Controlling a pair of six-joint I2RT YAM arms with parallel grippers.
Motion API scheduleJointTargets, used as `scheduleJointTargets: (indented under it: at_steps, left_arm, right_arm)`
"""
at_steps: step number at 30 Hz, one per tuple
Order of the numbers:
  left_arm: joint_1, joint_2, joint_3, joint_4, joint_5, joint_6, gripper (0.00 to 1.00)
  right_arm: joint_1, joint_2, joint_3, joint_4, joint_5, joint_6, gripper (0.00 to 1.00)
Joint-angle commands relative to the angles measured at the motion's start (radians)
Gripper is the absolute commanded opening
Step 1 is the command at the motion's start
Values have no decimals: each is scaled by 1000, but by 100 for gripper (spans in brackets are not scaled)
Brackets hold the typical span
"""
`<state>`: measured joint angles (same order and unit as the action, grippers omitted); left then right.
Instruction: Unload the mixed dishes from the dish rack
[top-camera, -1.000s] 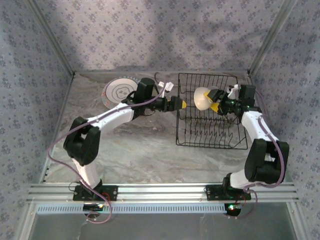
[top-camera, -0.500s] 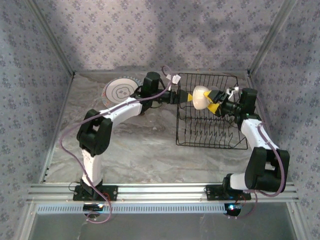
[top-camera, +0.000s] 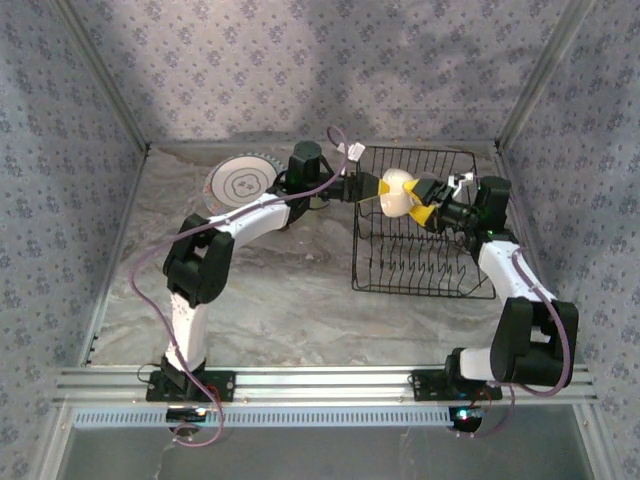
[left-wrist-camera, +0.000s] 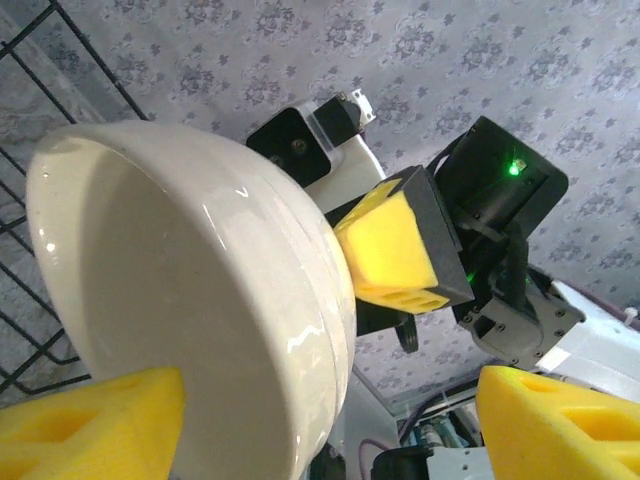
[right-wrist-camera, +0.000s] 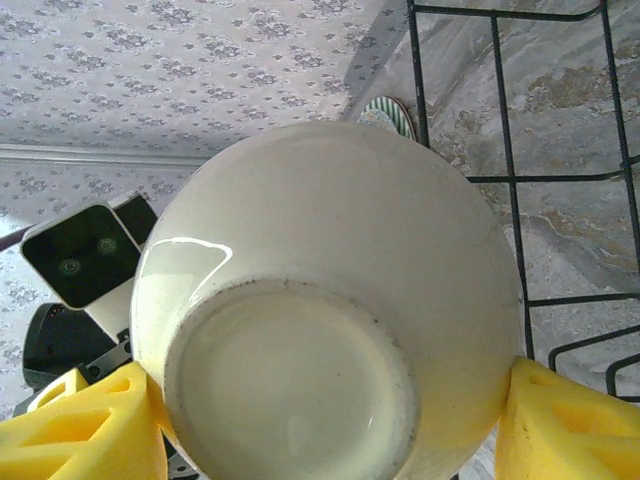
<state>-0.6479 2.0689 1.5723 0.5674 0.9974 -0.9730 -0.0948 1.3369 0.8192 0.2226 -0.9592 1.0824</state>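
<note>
A cream bowl hangs on its side above the black wire dish rack, near the rack's far left corner. My right gripper is shut on it, a yellow pad on each side of the bowl with its foot facing the wrist camera. My left gripper reaches in from the left and is open. In the left wrist view the rim of the bowl stands between the pads of the left gripper, and the right-hand pad is well clear of it. The right gripper's pad presses the bowl's outside.
A white plate with grey rings lies flat on the table at the back left, behind the left arm. The rack's floor tines stand below the bowl. Patterned walls close in the back and both sides.
The left arm has stretched right to the bowl and its jaws have narrowed a little around the rim. The right gripper has shifted the bowl slightly left and toward the back.
</note>
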Motion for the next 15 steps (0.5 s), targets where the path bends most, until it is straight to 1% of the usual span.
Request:
scheduleJointTargets:
  at_steps: [1, 5, 7, 15]
  left_arm:
    - [1, 17, 14, 181, 28, -106, 74]
    - [1, 40, 2, 333, 24, -230, 68]
    - [1, 48, -3, 386, 20, -278, 64]
    - [1, 40, -32, 404, 9, -297, 43]
  right_arm:
    - [9, -14, -2, 106, -46, 38, 59]
    - [11, -3, -8, 139, -51, 55, 59]
    - [11, 4, -9, 162, -53, 69, 59]
    - [14, 37, -26, 305, -75, 188, 59]
